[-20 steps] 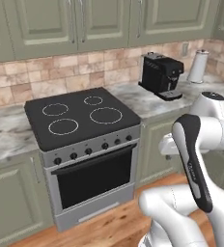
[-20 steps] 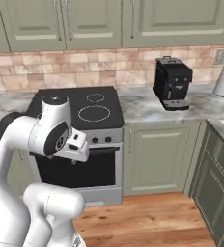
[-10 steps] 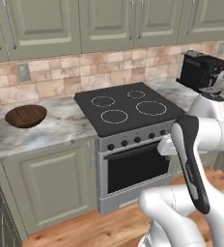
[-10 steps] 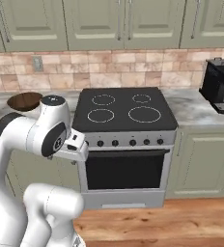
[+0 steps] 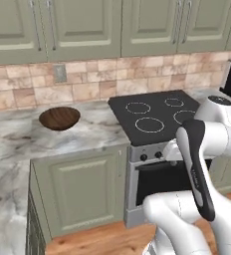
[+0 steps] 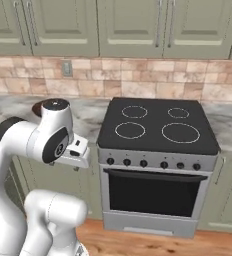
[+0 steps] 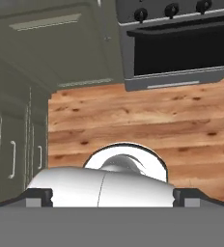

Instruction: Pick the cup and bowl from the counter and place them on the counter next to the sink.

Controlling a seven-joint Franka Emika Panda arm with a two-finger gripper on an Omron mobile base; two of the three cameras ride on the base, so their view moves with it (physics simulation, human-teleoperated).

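The dark brown bowl sits on the marbled counter left of the stove, close to the tiled wall. In the right base view only a sliver of the bowl shows behind my arm. My gripper is folded low in front of the cabinets, well short of the bowl. It points down at the wooden floor, and its fingertips stand wide apart and open with nothing between them. The cup and the sink are out of view.
A black stove top with an oven below it lies right of the bowl. Olive-green cabinets run under the counter and upper cabinets hang above. A counter wing runs along the left.
The whole picture has shifted right as the base drove left. The coffee machine slid almost out of view and the bowl came in at the left. The arm kept its folded pose.
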